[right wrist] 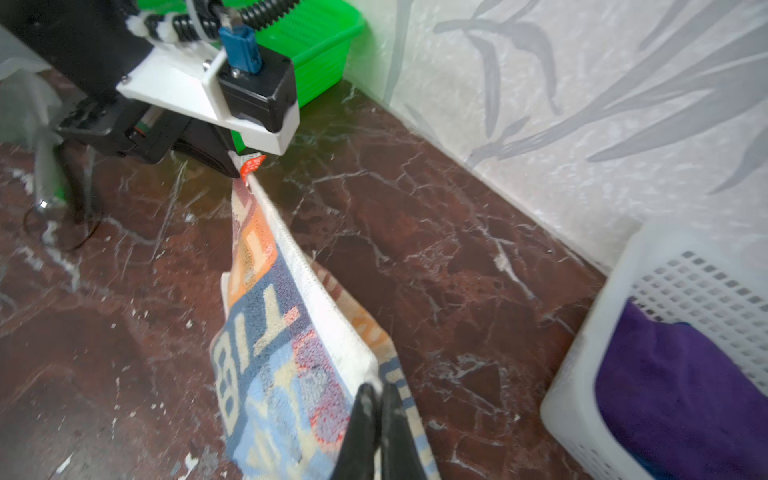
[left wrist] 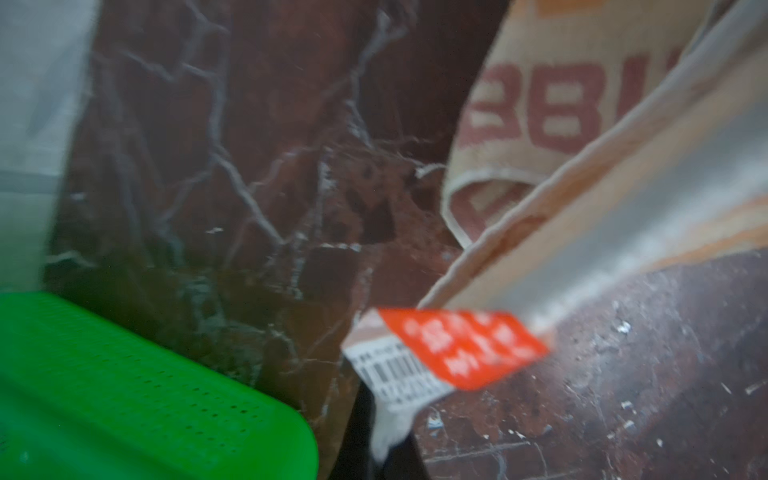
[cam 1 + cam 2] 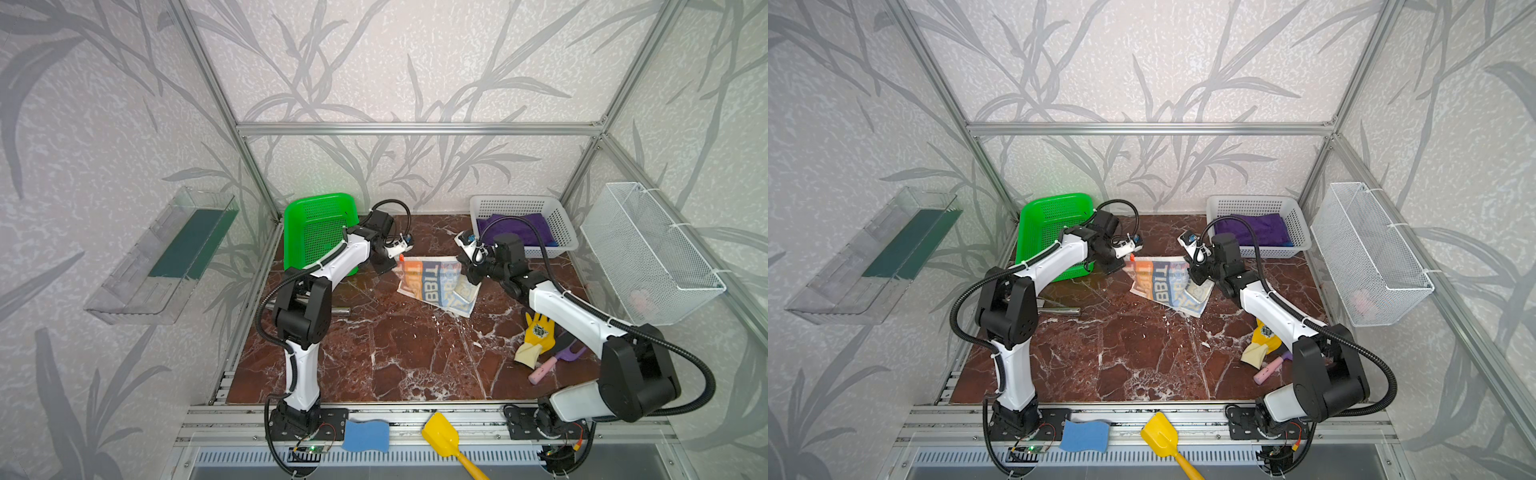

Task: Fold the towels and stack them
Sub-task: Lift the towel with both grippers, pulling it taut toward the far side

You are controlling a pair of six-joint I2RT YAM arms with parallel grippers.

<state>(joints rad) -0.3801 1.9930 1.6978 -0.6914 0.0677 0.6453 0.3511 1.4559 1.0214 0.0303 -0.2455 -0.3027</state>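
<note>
The cream-white towel [image 3: 436,286] [image 3: 1169,284] with blue and orange letters hangs stretched between my two grippers, its lower part lying on the marble table. My left gripper [image 3: 394,264] [image 3: 1123,262] [image 2: 382,451] is shut on the towel's corner [image 2: 582,124] by the orange tag [image 2: 457,349]. My right gripper [image 3: 467,268] [image 3: 1196,273] [image 1: 378,397] is shut on the opposite end of the white top edge [image 1: 316,291]. The dark purple towel [image 3: 515,228] [image 3: 1254,228] [image 1: 685,395] lies in the white basket [image 3: 515,200] [image 1: 685,282], with a strip of blue towel [image 3: 545,243] under it.
A green basket [image 3: 320,224] [image 2: 124,395] leans at the back left. The yellow glove [image 3: 538,336] and a pink-purple tool [image 3: 552,361] lie under the right arm. A metal rod [image 3: 340,310] lies at the left. A blue sponge [image 3: 365,434] and yellow scoop [image 3: 440,436] sit on the front rail.
</note>
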